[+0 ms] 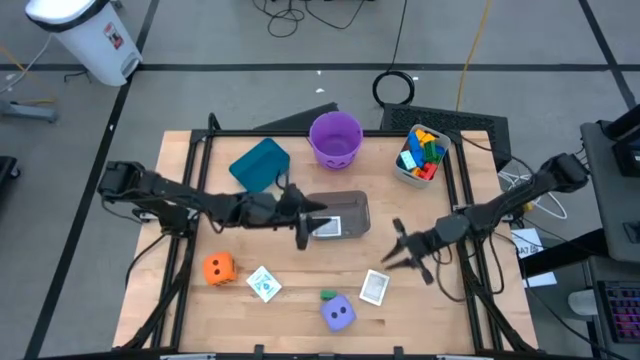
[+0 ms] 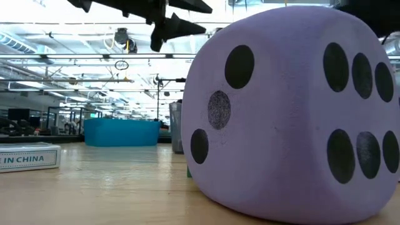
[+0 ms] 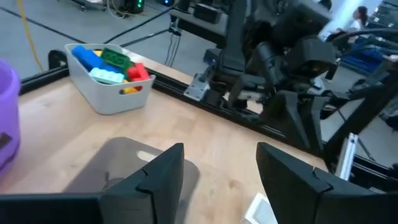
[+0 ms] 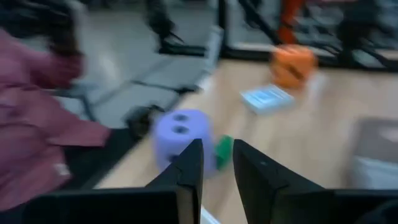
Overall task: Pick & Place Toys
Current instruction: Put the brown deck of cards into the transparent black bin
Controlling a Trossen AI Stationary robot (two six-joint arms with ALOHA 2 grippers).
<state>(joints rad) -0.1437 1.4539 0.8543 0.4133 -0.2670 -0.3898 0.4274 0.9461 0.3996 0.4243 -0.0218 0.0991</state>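
Wooden table point(image 1: 290, 305) with black rails on a grey taped floor. Purple die point(image 1: 338, 314), black-pipped, sits near-centre beside a green block point(image 1: 328, 295); orange die point(image 1: 218, 267) near-left. Left gripper point(image 1: 303, 232) stands half-spread, empty, over a clear tub point(image 1: 352, 212); right gripper point(image 1: 392, 253) narrow, empty.

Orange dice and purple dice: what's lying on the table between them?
A white card lies between the orange dice and purple dice, seen from above.

Left gripper point(image 1: 305, 224) over clear tub point(image 1: 345, 213) at table centre. Right gripper point(image 1: 400, 246) at 3 o'clock of it. Purple die point(image 1: 339, 313) at 6, orange die point(image 1: 218, 267) at 8, purple bucket point(image 1: 335, 138) at 12.
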